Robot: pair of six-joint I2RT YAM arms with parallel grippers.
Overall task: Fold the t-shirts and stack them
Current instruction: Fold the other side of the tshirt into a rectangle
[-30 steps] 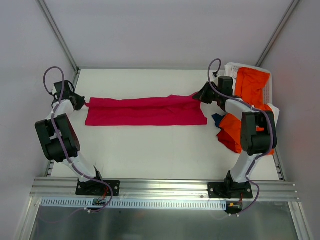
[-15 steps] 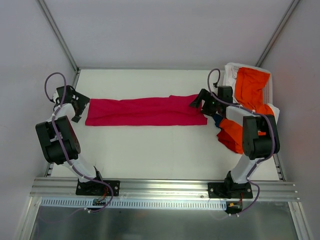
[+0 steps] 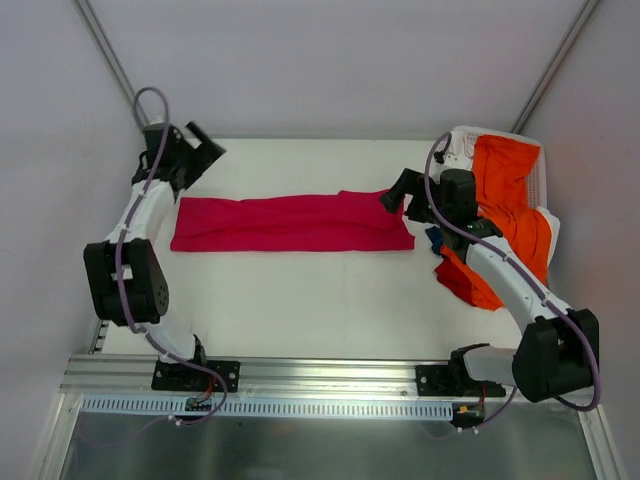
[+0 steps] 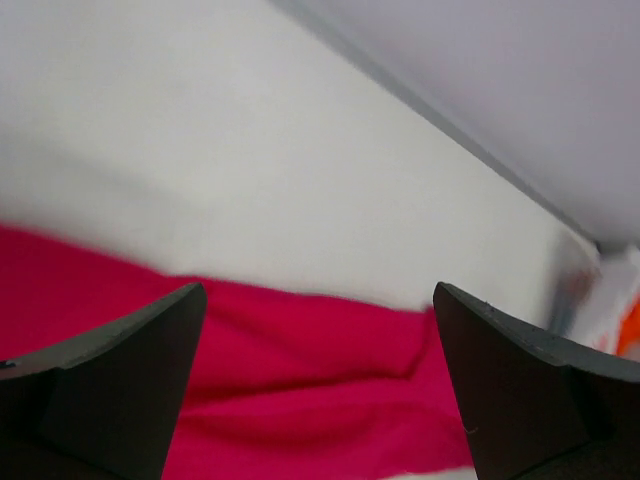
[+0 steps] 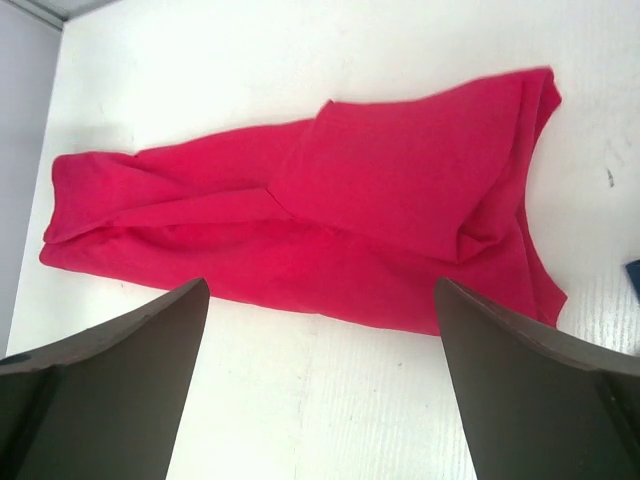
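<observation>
Crimson t-shirt (image 3: pixel 290 222) under right tool (image 3: pixel 392 190), near left tool (image 3: pixel 207 149)

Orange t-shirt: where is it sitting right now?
In the top view, the orange t-shirt lies heaped at the right edge of the table, to the right of the flat crimson t-shirt, with the right arm crossing over its near part.

Top external: high above near edge, looks steeply down; whole surface (image 3: pixel 330 290) and both arms in frame.
Left wrist: raised over surface, faces along crimson t-shirt (image 4: pixel 300 400) toward right side; blurred; left pincer (image 4: pixel 315 300) fingers fill bottom corners.
Right wrist: about as high, looks down on same shirt, full length in frame; right pincer (image 5: pixel 320 290) fingers at bottom corners.
All three views share crimson t-shirt.
</observation>
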